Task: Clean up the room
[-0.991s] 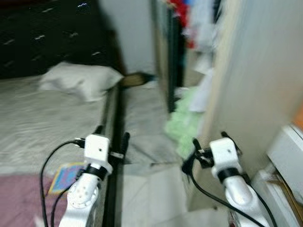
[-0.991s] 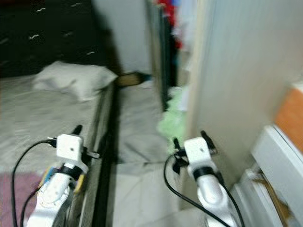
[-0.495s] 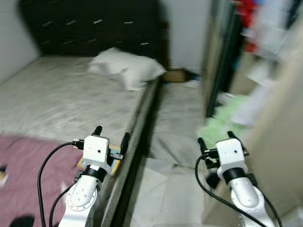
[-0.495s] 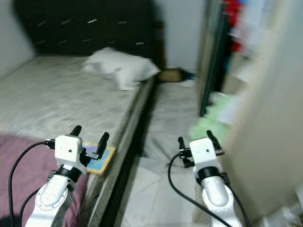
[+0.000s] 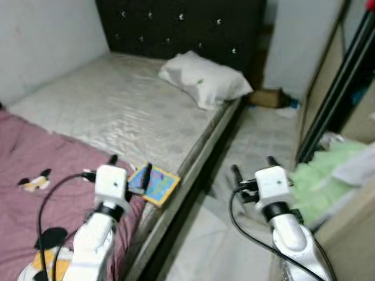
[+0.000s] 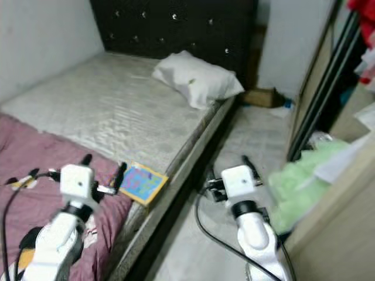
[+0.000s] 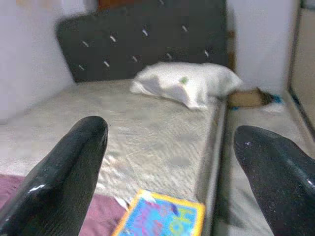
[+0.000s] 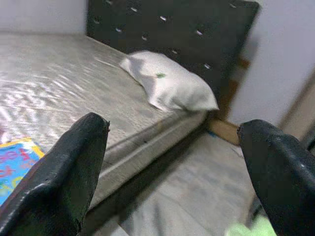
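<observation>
A colourful picture book [image 5: 154, 183] lies flat at the edge of the grey mattress [image 5: 117, 111], beside a maroon blanket [image 5: 35, 170] with cartoon prints. A white pillow [image 5: 202, 82] rests near the dark tufted headboard [image 5: 176, 26]. My left gripper [image 5: 129, 166] hovers open high above the bed, well short of the book, holding nothing. My right gripper [image 5: 252, 165] stays open and empty over the floor strip next to the bed. A pale green cloth heap [image 5: 325, 172] lies on the floor at the right.
A narrow floor strip [image 5: 258, 140] runs between the bed and the wardrobe's dark sliding-door frame [image 5: 328, 99]. A cardboard box [image 5: 265, 98] sits at its far end by the wall. Red clothing [image 6: 364, 12] hangs at the upper right.
The camera has swung left, so the whole bed, the blanket and the book have come into view. Both arms keep the same raised, open pose.
</observation>
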`<state>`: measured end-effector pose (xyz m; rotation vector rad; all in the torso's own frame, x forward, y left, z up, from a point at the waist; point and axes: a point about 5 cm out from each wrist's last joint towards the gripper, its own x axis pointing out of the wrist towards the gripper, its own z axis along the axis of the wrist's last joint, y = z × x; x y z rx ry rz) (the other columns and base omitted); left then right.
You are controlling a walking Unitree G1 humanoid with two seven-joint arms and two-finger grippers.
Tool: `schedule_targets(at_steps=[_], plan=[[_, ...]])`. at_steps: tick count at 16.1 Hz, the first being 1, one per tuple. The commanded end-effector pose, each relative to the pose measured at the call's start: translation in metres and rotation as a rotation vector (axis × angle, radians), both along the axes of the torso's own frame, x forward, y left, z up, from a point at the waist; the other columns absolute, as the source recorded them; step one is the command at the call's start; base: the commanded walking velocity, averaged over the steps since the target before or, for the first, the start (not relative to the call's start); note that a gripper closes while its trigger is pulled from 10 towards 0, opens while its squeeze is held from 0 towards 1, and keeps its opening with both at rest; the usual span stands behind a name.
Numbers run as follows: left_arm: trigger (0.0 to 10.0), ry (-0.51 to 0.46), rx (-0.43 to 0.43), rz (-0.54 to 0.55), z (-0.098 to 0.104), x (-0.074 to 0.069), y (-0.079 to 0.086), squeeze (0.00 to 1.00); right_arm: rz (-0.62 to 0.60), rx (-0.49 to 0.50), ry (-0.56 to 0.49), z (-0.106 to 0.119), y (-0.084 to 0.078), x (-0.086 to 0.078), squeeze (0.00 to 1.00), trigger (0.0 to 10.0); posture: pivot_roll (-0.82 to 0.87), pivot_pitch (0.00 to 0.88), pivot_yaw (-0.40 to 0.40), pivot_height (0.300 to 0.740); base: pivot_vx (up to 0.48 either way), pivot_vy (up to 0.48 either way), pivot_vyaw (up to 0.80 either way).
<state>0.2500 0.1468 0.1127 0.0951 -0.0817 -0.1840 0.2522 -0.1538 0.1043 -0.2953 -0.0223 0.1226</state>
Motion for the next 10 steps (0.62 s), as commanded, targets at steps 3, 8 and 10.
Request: schedule_targets(at_steps=[3, 8, 10], plan=[[10.0, -0.024, 0.002, -0.015, 0.006, 0.007, -0.002, 0.0, -0.013, -0.009, 0.007, -0.001, -0.004, 0.003, 0.0, 10.0, -0.02, 0.0, 0.07, 0.74, 0.0, 0.0, 0.8], [10.0, -0.028, 0.006, -0.008, 0.007, 0.011, 0.003, 0.0, 0.001, -0.012, 0.019, -0.005, -0.002, 0.004, 0.0, 10.0, -0.02, 0.0, 0.069, 0.74, 0.0, 0.0, 0.8], [10.0, 0.018, -0.015, -0.006, -0.005, 0.003, -0.002, 0.0, -0.002, -0.01, 0.027, -0.009, -0.001, 0.003, 0.0, 10.0, -0.02, 0.0, 0.071, 0.74, 0.0, 0.0, 0.8]])
